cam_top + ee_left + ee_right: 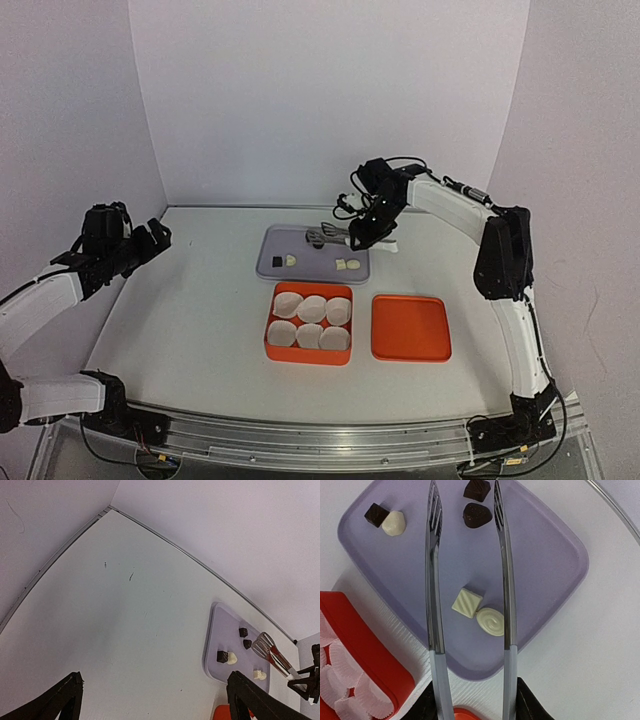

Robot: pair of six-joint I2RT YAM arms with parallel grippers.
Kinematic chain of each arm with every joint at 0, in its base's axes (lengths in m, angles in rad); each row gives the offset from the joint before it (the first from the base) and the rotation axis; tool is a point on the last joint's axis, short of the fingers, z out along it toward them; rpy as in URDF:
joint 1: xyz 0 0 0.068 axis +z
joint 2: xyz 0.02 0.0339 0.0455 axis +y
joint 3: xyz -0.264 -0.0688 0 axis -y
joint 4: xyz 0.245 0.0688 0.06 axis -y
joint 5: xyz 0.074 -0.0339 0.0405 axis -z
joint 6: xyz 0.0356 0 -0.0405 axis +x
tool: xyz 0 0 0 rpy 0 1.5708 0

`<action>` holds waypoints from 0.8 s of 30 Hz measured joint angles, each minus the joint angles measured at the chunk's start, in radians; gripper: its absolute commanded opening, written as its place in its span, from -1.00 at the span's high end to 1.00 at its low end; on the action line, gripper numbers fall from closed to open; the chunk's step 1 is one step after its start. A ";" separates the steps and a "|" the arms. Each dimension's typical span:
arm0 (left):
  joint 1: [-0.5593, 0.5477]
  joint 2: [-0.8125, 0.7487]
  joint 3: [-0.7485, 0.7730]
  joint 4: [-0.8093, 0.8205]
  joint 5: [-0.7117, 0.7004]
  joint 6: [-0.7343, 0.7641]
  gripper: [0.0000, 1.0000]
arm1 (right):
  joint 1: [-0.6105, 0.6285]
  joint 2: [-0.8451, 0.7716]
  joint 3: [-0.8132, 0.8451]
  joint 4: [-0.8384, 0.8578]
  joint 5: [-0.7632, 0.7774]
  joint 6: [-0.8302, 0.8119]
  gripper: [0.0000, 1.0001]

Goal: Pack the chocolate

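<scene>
Steel, my tongs (434,605) hang spread, pinching nothing, clamped in the right gripper (362,236) above the lilac tray (545,565) where the chocolate (467,603) lies loose. I'd say they gape to straddle one piece for the orange box (308,357) just nearer.

- Table (200,300): white, matte, flat top that carries the three items below.
- Tray (310,264): pale purple, oblong with rounded corners, lying flat toward the far middle of the table.
- Box (308,357): orange, open-topped, resting just in front of the tray.
- Lid (410,328): orange, square, lying flat just to the right of the box, with a narrow gap between them.
</scene>
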 measured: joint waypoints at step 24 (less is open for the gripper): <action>0.000 0.030 -0.005 0.002 0.000 -0.001 -0.99 | 0.004 0.110 0.066 0.006 0.052 0.001 0.43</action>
